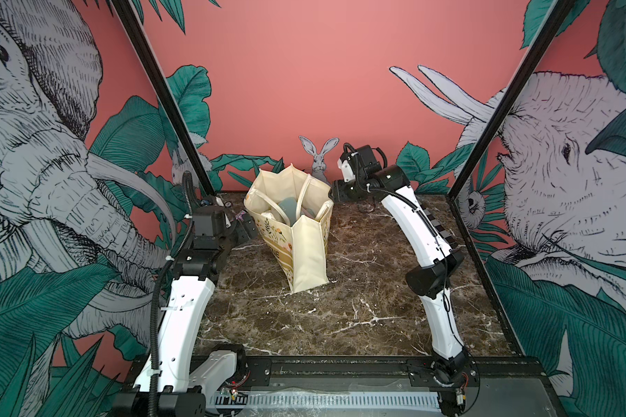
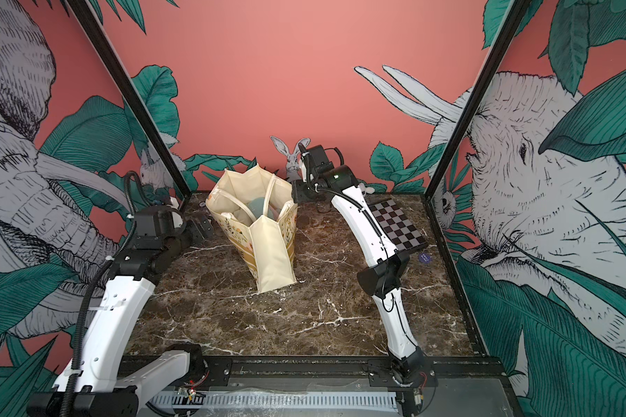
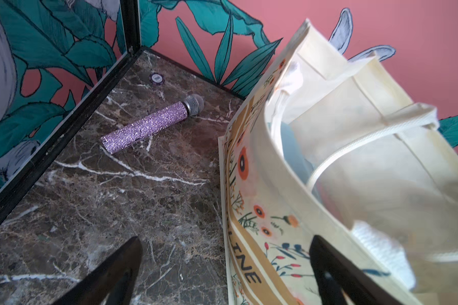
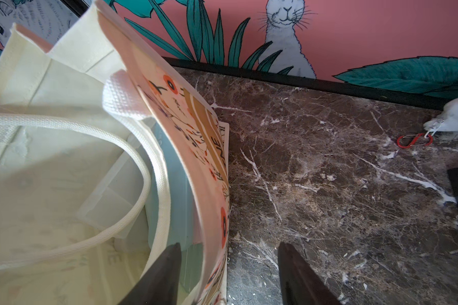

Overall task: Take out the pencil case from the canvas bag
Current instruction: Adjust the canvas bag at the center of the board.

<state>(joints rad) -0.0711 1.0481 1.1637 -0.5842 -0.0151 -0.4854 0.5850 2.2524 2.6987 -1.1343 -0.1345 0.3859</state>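
1. Bearings follow a top view, with twelve o'clock at the pink back wall.
2. The black two-fingered left gripper [image 1: 244, 228] sits at nine o'clock of the tall cream canvas bag with floral print and mustard stripes [image 1: 306, 252]. Its jaws are spread wide and hold nothing.
3. The bag stands upright mid-table with its mouth gaping. The pencil case, a soft grey-blue pouch [image 1: 289, 210], sits down inside against the three o'clock wall. A cream loop handle [image 4: 146, 177] droops across the opening beside it. I cannot tell how the pouch's long axis runs, since only its top shows.
4. The black right gripper [image 4: 230, 244] is at two o'clock of the mouth, jaws part-way apart and straddling the rim. One finger is inside beside the pouch and the other is outside over the marble, with the wall not visibly pinched. From here the pouch lies toward eight o'clock and lower, so I judge this the nearer arm.
5. The brown, white-veined marble tabletop [image 1: 304, 325] is hard and flat, but the limp bag could tip.
6. Farther off, a purple glitter microphone [image 3: 154, 126] lies at ten o'clock and a black-and-white chessboard [image 2: 398, 227] at three. Mural walls close the room in.
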